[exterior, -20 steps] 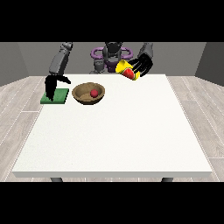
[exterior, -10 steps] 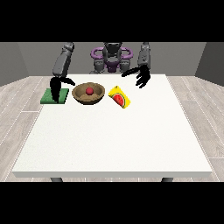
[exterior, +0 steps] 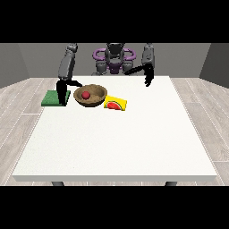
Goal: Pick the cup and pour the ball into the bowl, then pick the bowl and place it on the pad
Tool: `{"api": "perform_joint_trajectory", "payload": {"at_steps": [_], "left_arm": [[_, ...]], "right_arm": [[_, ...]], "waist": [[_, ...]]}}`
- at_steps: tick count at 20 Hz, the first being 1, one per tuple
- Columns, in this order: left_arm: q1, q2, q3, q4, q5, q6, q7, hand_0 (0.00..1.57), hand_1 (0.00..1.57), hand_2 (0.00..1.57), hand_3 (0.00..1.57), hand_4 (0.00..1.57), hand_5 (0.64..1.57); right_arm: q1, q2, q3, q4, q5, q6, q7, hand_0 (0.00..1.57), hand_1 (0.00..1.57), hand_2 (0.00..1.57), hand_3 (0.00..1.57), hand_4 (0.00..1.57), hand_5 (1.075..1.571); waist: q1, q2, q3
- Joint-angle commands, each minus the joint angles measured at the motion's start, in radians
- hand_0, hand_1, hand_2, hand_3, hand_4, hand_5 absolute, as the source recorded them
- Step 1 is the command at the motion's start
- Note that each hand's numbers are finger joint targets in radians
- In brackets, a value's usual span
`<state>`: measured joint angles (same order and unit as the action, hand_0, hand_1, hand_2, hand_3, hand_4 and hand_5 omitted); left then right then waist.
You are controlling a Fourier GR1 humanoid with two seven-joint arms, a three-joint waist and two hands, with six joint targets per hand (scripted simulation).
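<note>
The red ball [exterior: 85, 95] is seen inside the brown wooden bowl [exterior: 91, 95]; the yellow cup [exterior: 116, 104] lies tipped just beside the bowl on the white surface [exterior: 116, 138]. The bowl is to be grasped at its rim by the hand at the view's left [exterior: 62, 92], kept level, and set on the green pad [exterior: 53, 97] beside it. Finger spread cannot be told; the hand at the view's right [exterior: 148, 77] holds nothing.

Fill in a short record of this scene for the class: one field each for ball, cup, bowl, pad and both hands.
ball: small red ball lies inside the bowl
cup: yellow cup with a red watermelon slice printed on its outside lies on its side beside the bowl
bowl: brown wooden bowl stands on the white table, not on the pad
pad: green square pad at the view's left
hand at the view's left: over the pad
hand at the view's right: holds nothing
</note>
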<state>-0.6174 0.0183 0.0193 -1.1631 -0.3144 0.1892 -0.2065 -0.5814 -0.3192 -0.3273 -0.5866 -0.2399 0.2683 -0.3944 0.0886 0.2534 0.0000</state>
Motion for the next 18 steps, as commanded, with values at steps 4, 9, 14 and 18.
{"api": "perform_joint_trajectory", "payload": {"at_steps": [4,9,14,18], "left_arm": [[-0.040,0.009,-0.036,-0.106,-0.008,-0.023,0.028,0.00,0.00,0.00,0.00,0.00,1.555],[-0.017,-0.008,-0.079,-0.151,-0.009,-0.062,0.101,0.00,0.00,0.00,0.00,0.00,1.558],[-0.029,0.009,-0.048,-0.104,0.006,-0.068,0.069,0.00,0.00,0.00,0.00,0.00,1.562],[0.023,0.022,-0.008,-0.040,0.010,-0.043,0.034,0.00,0.00,0.00,0.00,0.00,1.564]], "right_arm": [[-0.018,-0.022,-0.028,0.094,-0.006,0.037,-0.120,0.00,0.00,0.00,0.00,0.20,1.539],[0.006,0.037,-0.044,0.110,-0.022,-0.026,-0.122,0.00,0.00,0.00,0.00,0.19,1.528],[-0.047,0.061,-0.044,0.081,-0.046,-0.041,-0.046,0.00,0.00,0.00,0.00,0.23,1.532],[-0.093,0.087,-0.006,0.060,-0.035,-0.089,0.054,0.00,0.00,0.00,0.00,0.35,1.546]], "waist": [[0.058,0.106,0.0014],[0.116,0.050,0.0012],[0.100,0.049,-0.0001],[0.032,-0.042,-0.0001]]}}
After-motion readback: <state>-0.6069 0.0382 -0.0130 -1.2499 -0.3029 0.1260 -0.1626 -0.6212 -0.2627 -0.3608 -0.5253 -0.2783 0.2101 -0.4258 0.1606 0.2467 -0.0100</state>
